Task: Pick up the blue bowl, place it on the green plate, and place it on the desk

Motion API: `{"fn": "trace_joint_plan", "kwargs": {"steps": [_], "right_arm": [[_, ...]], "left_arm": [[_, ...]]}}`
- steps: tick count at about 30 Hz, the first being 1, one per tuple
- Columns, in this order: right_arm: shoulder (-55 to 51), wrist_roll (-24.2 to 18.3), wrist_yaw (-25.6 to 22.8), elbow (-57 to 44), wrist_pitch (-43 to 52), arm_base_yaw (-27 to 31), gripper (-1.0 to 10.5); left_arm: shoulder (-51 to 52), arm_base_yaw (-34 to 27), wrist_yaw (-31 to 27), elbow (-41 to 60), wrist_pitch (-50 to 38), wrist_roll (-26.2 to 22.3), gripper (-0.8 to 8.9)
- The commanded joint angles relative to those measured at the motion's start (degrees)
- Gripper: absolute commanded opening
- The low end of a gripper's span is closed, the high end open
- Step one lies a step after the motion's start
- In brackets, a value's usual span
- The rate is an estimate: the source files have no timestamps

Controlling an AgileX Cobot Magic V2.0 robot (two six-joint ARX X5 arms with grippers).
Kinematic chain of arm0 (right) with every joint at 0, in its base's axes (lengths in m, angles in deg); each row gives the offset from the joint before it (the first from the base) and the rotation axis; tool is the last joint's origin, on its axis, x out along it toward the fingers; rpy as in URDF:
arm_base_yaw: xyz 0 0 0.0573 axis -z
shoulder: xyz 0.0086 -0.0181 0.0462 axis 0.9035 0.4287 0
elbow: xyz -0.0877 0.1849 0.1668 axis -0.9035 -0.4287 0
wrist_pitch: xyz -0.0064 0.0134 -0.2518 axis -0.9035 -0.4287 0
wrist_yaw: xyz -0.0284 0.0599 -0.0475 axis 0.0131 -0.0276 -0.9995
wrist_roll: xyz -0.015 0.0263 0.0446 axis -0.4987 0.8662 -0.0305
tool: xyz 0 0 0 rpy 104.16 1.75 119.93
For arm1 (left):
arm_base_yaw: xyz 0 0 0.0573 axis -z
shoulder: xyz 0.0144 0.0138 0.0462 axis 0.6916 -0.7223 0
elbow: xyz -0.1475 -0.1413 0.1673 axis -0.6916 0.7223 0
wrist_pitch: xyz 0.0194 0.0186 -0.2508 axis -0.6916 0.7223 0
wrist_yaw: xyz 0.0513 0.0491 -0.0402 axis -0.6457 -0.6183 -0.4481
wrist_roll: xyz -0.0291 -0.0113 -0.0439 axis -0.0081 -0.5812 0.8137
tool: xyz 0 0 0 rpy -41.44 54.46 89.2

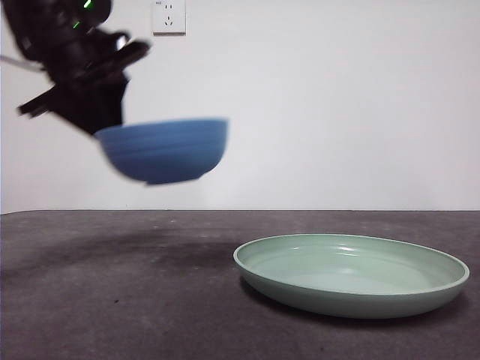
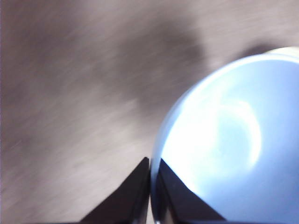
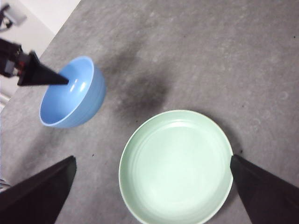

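Two arms over one desk (image 1: 112, 315) — dark, speckled, bare apart from a plate and a soft shadow under the lifted load. Next in size, green plate (image 1: 352, 300), flat on the tabletop to the right in the front view, rim whole and unobstructed; seen from above in the right wrist view (image 3: 175, 168), lying between the right gripper (image 3: 154, 186) and its spread jaws, touched by neither. Then blue bowl (image 1: 165, 150), held clear of the desk, up and to the left of the plate, slightly tilted, edges smeared by blur. Left gripper (image 1: 101, 124) clamped on the bowl's rim at its left side — one jaw inside the bowl, one outside, as the left wrist view showed (image 2: 152, 186). Much lost there: bowl (image 2: 229, 144) cut off at the frame edge, its inside washed out by glare, desk streaked with blur. Left arm's upper part cropped by the front view's top corner. Small white wall socket (image 1: 169, 16) above, partly cut off.
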Motion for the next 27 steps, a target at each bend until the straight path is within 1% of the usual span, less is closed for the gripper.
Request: {"fn": "trace_joint_plan", "kwargs": {"steps": [1, 6, 10, 14, 18, 22, 24, 27], "right_arm": [[-1.2, -0.9, -0.9, 1.0, -1.7, -0.1, 5.5], [-4.2, -2.2, -4.2, 1.0, -6.7, -0.1, 5.5], [-7.0, -2.4, -6.3, 1.0, -10.4, -0.1, 5.5], [-9.6, -3.5, -8.0, 1.0, -12.8, -0.1, 5.5], [-11.8, -3.5, -10.6, 1.0, -13.9, -0.1, 5.5], [-12.9, -3.7, -11.9, 1.0, -14.4, -0.1, 5.5], [-12.9, -3.7, -11.9, 1.0, -14.4, -0.1, 5.5], [-12.9, -3.8, -11.9, 1.0, -14.3, -0.1, 5.5]], "left_arm": [[-1.2, 3.7, -1.1, -3.3, 0.1, 2.0, 0.18], [-4.0, 10.6, -3.0, -6.3, -0.3, 3.9, 0.18], [-9.1, 15.1, -3.0, -8.8, -1.0, 5.5, 0.18], [-15.8, 18.6, -3.1, -13.3, -0.5, 5.7, 0.18], [-22.7, 21.2, -3.1, -19.6, 1.8, 5.7, 0.18], [-29.6, 22.7, -3.1, -26.8, 5.6, 5.3, 0.18], [-31.2, 22.8, -3.1, -28.2, 7.1, 5.3, 0.18], [-31.9, 22.8, -3.1, -28.2, 6.6, 5.3, 0.18]]}}
